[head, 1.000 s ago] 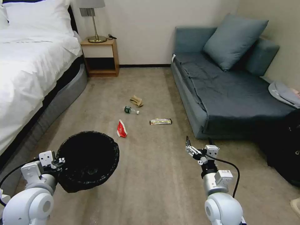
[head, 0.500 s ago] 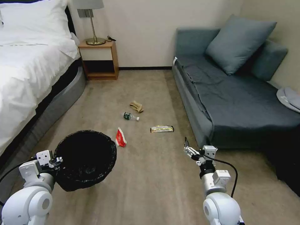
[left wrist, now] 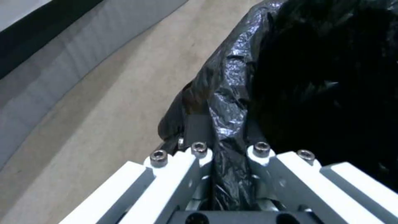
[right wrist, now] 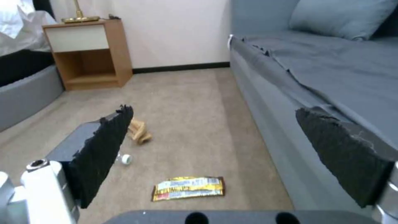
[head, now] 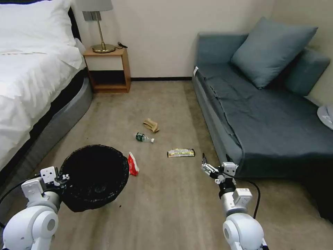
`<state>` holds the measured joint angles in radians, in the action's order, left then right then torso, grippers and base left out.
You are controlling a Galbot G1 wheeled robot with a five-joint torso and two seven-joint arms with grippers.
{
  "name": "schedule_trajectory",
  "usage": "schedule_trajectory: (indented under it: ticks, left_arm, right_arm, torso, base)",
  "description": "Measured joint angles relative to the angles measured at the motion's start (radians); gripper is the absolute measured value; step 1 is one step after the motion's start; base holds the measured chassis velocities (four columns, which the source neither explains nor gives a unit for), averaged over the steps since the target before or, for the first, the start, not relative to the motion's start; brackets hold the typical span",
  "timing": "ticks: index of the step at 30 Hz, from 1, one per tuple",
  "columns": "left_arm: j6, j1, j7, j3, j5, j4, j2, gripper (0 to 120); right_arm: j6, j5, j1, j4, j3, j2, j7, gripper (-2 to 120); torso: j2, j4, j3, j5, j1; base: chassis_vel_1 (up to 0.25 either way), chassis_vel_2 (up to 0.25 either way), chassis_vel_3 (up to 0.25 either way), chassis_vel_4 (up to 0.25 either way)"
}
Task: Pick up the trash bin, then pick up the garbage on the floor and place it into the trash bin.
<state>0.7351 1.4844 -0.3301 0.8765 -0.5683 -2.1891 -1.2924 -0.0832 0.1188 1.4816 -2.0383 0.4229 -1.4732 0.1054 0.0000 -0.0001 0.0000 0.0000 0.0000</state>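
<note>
The trash bin [head: 93, 177], lined with a crinkly black bag [left wrist: 232, 93], hangs off the carpet at the lower left, and my left gripper [head: 64, 178] is shut on its left rim [left wrist: 226, 149]. Garbage lies on the carpet ahead. A red-white packet [head: 133, 164] is right beside the bin's right edge. A yellow-black wrapper [head: 180, 152] [right wrist: 188, 188] lies just ahead of my right gripper [head: 205, 166]. Farther off are a small green-labelled bottle [head: 144, 137] and crumpled tan paper [head: 151, 125] [right wrist: 139, 133]. The right gripper [right wrist: 215, 146] is open and holds nothing.
A white bed [head: 31, 80] runs along the left and a blue-grey sofa [head: 270, 114] along the right. A wooden nightstand [head: 107, 69] with a lamp stands at the back wall. A dark object [head: 321, 194] sits by the sofa's near end. Open carpet lies between.
The whole picture has shifted, so the camera has moved closer to the litter. The red-white packet now sits against the bin's edge in view. Both arms keep their poses.
</note>
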Motion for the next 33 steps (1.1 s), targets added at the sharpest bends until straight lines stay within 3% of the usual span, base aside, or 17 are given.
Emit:
schedule_trajectory:
  ticks: [19, 33]
  left_arm:
    - [0.0, -0.011, 0.002, 0.02, -0.008, 0.005, 0.009, 4]
    - [0.001, -0.024, 0.003, 0.022, -0.009, 0.015, 0.009, 4]
  right_arm:
    - [0.013, -0.021, -0.001, 0.016, -0.013, -0.005, -0.002, 100]
    - [0.028, -0.028, -0.008, 0.027, -0.015, -0.004, -0.021, 100]
  torso:
    - [0.0, 0.0001, 0.0, -0.0001, 0.0]
    - [0.0, 0.0001, 0.0, 0.0, 0.0]
  base:
    - [-0.181, 0.188, 0.188, -0.182]
    - [-0.043, 0.049, 0.039, -0.051]
